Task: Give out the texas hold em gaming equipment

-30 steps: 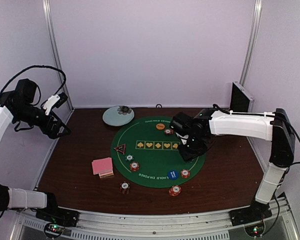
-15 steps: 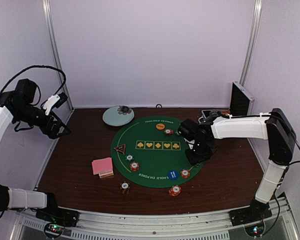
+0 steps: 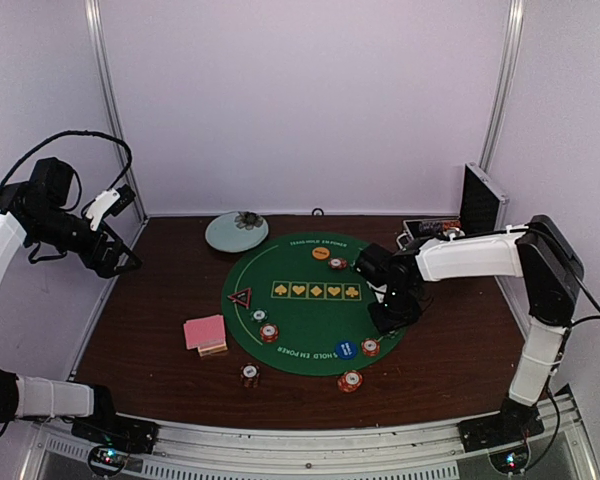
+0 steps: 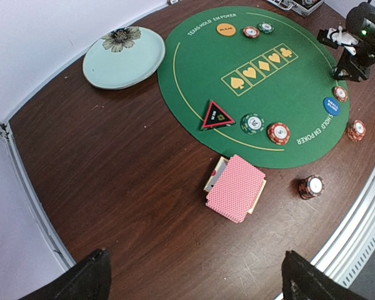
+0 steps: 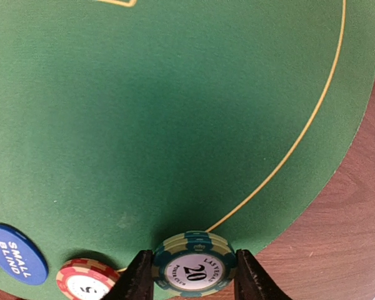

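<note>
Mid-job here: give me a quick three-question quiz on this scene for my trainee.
1. True or false: the right gripper holds a green chip.
2. The cards lie: A on the table beside the mat; B on the mat; C on the plate.
3. Fill in: the Small Blind button is coloured ____.
Key: 1 true; 2 A; 3 blue.

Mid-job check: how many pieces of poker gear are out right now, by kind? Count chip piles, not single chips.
Chip piles: 8, one of them in the right pincer
Buttons: 2
Triangle marker: 1
Card deck: 1
Total: 12
</note>
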Robot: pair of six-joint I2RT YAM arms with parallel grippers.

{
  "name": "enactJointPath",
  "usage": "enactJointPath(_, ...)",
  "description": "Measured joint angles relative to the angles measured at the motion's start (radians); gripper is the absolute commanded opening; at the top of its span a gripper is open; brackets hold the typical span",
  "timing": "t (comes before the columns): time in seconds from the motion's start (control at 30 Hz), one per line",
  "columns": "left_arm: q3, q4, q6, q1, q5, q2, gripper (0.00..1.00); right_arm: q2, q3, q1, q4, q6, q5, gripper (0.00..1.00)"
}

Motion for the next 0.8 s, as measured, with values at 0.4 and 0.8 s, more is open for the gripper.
enactJointPath(0.4,0.0,0.0,0.003,0.0,-0.002,0.0,0.98,-0.017,0.038,0.006,-0.055,-0.001,0.014,0.68)
enactJointPath(0.8,0.0,-0.002,0.003,0.0,-0.006,-0.002,0.98,0.037,0.524,0.365,-0.182,-0.004,0.048,0.79)
